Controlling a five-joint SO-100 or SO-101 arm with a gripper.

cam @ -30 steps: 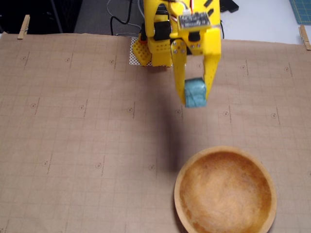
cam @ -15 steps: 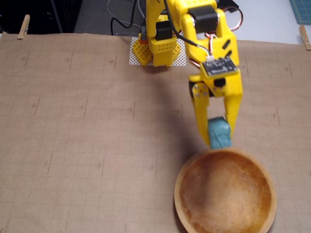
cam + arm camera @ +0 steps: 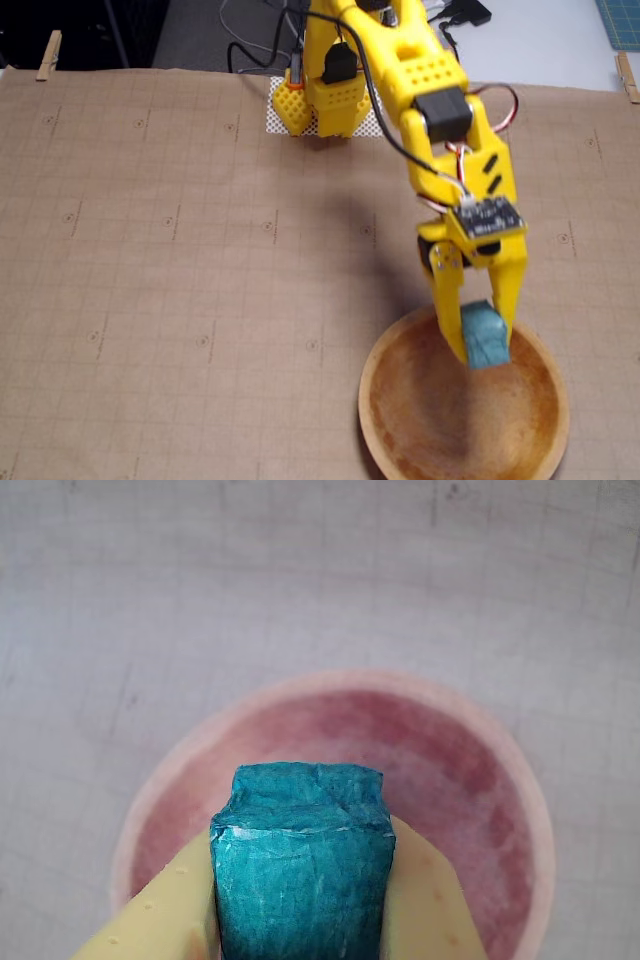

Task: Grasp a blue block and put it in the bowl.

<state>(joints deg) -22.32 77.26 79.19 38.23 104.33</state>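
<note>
The teal-blue block (image 3: 485,337) hangs clamped between the two yellow fingers of my gripper (image 3: 482,348), above the far part of the wooden bowl (image 3: 395,440). In the wrist view the blue block (image 3: 302,870) fills the lower middle, with a yellow finger (image 3: 160,915) pressed on each side, and the bowl (image 3: 450,770) lies directly beneath it, looking pinkish here. The block hangs clear of the bowl's inside.
Brown gridded paper (image 3: 150,280) covers the table. The arm's yellow base (image 3: 325,100) stands at the back centre on a white mesh pad. Clothespins (image 3: 47,55) clip the paper at the far corners.
The arm has reached forward and down with the block, from the open paper behind the bowl, over the far rim, to above the bowl's inside.
</note>
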